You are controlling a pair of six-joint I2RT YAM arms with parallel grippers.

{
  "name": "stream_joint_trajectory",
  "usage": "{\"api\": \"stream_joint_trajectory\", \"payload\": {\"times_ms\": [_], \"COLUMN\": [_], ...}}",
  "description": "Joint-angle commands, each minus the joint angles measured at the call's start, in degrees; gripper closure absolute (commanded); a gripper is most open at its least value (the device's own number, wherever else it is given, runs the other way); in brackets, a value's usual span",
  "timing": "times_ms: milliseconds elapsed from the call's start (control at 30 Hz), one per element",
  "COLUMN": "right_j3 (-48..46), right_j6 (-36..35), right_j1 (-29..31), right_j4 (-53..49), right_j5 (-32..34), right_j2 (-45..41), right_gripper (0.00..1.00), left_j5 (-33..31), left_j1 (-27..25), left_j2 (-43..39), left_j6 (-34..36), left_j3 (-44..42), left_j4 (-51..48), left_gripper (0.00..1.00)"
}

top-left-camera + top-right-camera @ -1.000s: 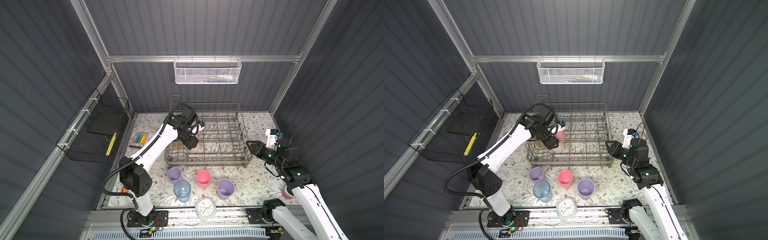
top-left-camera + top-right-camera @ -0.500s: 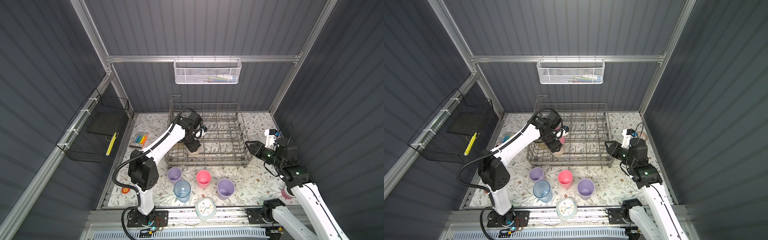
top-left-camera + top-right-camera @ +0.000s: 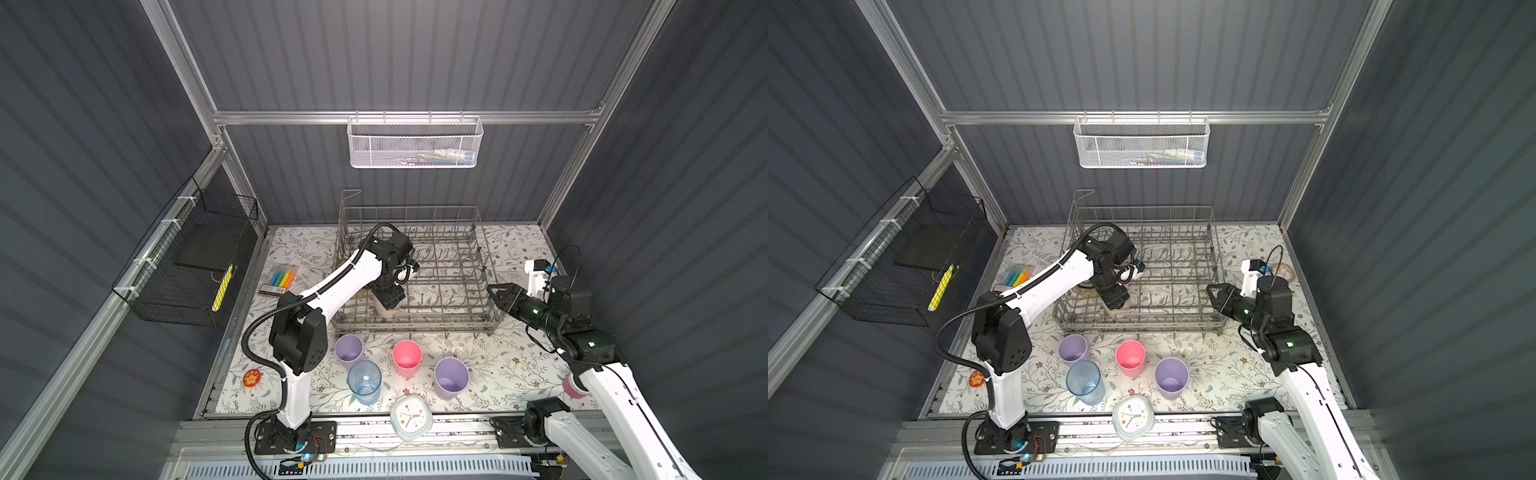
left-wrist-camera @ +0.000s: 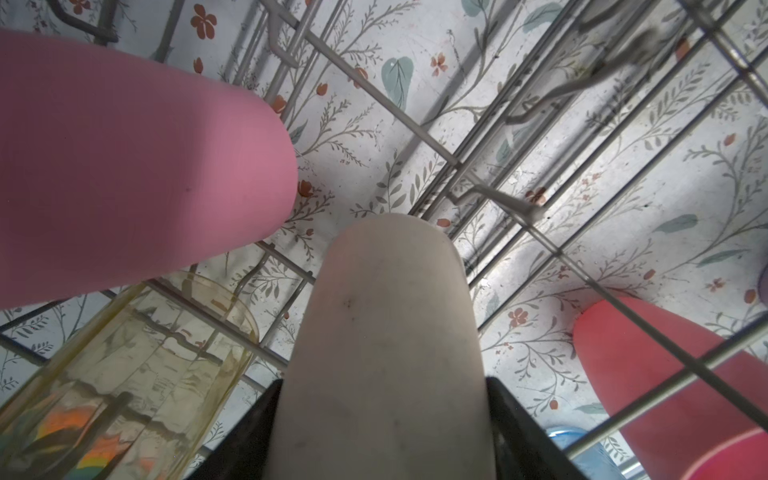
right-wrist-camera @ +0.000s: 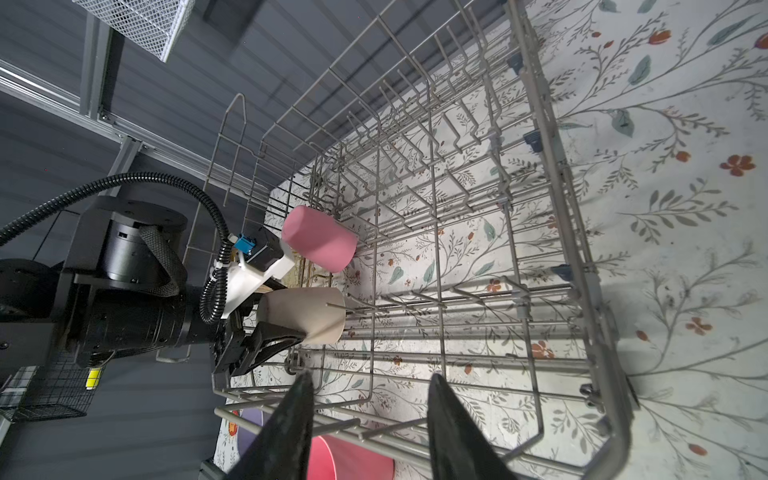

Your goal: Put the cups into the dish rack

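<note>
The left arm [image 3: 345,282] has folded lower; its left gripper [image 3: 388,300], pointing down, clamps one short beige plastic cup [image 4: 386,332] inside the grey wire dish rack [image 3: 484,266]. Beside it: one pink tumbler [image 5: 320,243], one yellowish glass [image 4: 137,365]. Outside: two lilac tumblers [image 3: 349,349] [image 3: 451,376], one pink cup [image 3: 407,357], one blue cup [image 3: 365,380]. The right gripper [image 5: 370,378] hovers, jaws apart.

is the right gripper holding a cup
No, the right gripper stands open with nothing in it.

The dish rack [image 3: 453,286] was grey, the tabletop [image 3: 511,374] white floral print, the gripped cup [image 4: 386,332] beige; lower-centre cups [image 3: 407,357] were lilac, pink and translucent blue.
</note>
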Motion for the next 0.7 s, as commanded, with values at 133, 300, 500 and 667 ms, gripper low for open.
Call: {"api": "stream_joint_trajectory", "payload": {"times_ms": [133, 300, 500, 667], "right_j3": [-0.6, -0.9, -0.9, -0.9], "right_j6": [0.1, 0.0, 0.0, 0.0], "right_j1": [-0.2, -0.2, -0.2, -0.2], "right_j4": [1.0, 1.0, 1.0, 1.0], "right_j5": [-0.8, -1.5, -1.7, -2.0], "right_j2": [-0.2, -0.3, -0.3, -0.5], "right_gripper": [0.54, 0.53, 0.53, 0.53], "left_j5": [-0.8, 0.1, 0.5, 1.1], "left_j1": [-0.8, -1.0, -1.1, -1.2], "left_j2": [1.4, 1.6, 1.2, -0.4], "left_j6": [0.6, 0.7, 0.6, 0.7], "left_j3": [1.0, 1.1, 1.5, 1.8], "left_j4": [-3.9, -4.4, -4.8, -4.6], "left_gripper": [0.33, 0.28, 0.23, 0.19]}}
